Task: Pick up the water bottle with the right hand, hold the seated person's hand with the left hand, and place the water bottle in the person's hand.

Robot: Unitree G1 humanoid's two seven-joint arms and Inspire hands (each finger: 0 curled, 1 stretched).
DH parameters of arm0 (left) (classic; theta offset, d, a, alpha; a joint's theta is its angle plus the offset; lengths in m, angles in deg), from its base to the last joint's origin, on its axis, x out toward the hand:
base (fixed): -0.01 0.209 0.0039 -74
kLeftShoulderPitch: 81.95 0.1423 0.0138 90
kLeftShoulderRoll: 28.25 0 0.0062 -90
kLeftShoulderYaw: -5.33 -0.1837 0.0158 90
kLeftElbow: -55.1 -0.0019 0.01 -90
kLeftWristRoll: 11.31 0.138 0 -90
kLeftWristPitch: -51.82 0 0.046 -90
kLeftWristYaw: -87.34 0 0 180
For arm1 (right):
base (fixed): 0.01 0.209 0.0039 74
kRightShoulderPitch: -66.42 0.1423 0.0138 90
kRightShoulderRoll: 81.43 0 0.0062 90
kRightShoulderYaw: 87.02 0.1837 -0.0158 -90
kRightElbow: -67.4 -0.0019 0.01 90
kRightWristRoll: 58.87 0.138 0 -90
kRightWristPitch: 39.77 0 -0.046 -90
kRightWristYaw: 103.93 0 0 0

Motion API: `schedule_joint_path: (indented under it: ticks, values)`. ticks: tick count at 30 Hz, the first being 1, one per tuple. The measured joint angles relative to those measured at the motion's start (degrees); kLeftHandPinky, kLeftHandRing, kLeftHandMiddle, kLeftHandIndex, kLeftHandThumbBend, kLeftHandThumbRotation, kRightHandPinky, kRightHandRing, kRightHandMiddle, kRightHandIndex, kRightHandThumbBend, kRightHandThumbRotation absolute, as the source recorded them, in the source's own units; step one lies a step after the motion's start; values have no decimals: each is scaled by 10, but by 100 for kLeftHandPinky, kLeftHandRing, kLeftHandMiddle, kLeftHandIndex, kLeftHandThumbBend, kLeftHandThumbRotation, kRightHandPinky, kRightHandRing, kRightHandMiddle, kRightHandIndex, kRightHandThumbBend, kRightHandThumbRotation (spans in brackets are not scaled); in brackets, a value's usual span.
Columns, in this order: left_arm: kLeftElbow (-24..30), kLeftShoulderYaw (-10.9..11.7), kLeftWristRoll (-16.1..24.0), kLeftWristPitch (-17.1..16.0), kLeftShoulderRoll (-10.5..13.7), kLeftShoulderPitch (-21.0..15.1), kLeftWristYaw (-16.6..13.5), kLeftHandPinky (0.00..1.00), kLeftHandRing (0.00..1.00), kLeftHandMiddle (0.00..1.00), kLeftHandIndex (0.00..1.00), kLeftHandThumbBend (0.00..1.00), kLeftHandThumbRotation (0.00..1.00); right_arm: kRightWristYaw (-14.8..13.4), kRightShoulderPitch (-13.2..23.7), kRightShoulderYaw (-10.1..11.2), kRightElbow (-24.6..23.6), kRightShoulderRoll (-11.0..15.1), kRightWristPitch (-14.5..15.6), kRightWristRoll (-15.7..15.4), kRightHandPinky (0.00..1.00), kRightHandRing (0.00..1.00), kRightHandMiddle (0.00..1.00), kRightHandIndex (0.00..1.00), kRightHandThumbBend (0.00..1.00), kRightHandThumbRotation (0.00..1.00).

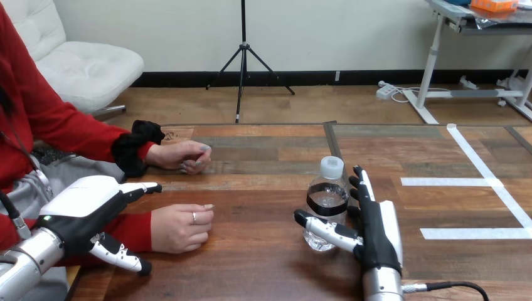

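Silver right forearm [383,285] in from bottom edge, near upright. Right robot hand [377,233] set on edge, white back shell facing right. Fingers [362,188] straight and together, pointing away up the table [263,251], right beside bottle [326,199]; touching or just short of it, cannot tell. Thumb [323,229] stretched leftward, crossing in front of bottle's lower body. Spread apart, not curled round bottle, no clamp.

Left forearm [25,263] in from lower-left corner, angled up and right. Left robot hand [78,210] with back shell up and straight fingers [145,187] reaching rightward. Thumb [119,254] low, splayed toward bottom edge. Spread apart too, clamped on nothing. Red sleeve [128,229] of near person's hand [180,227] passing between those fingers and thumb; contact cannot be told. Near person's hand just past the fingertips, loose fist resting on table. Far person's hand [182,155] further up the table, loosely curled, also resting on it, a short gap from left robot hand's fingertips, well apart from right robot hand.

Bottle: clear plastic, white cap on, dark band round the middle. Upright on table, right of centre, in the gap between right thumb and right fingers. Contents clear; fill level not readable. Well apart from both of the person's hands.

White tape strips [467,182] on table at far right.
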Motion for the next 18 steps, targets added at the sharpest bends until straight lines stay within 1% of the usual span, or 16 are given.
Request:
schedule_joint_path:
  ticks: [5,8,14,18]
  values:
    - [0,0,0,0,0,0,0,77,86,88,88,100,28,0,2,-2,0,-8,6,-2,85,94,96,99,97,26]
    - [0,0,0,0,0,0,0,77,86,88,88,100,26,-2,2,-2,-1,-13,8,-4,87,94,96,99,97,26]
    - [0,0,0,0,0,0,0,77,86,88,88,100,24,-7,2,-10,-1,-20,9,-6,89,95,95,98,97,26]
    - [0,0,0,1,0,0,0,77,86,88,88,100,25,-7,2,-16,0,-25,9,-7,88,95,95,98,97,25]
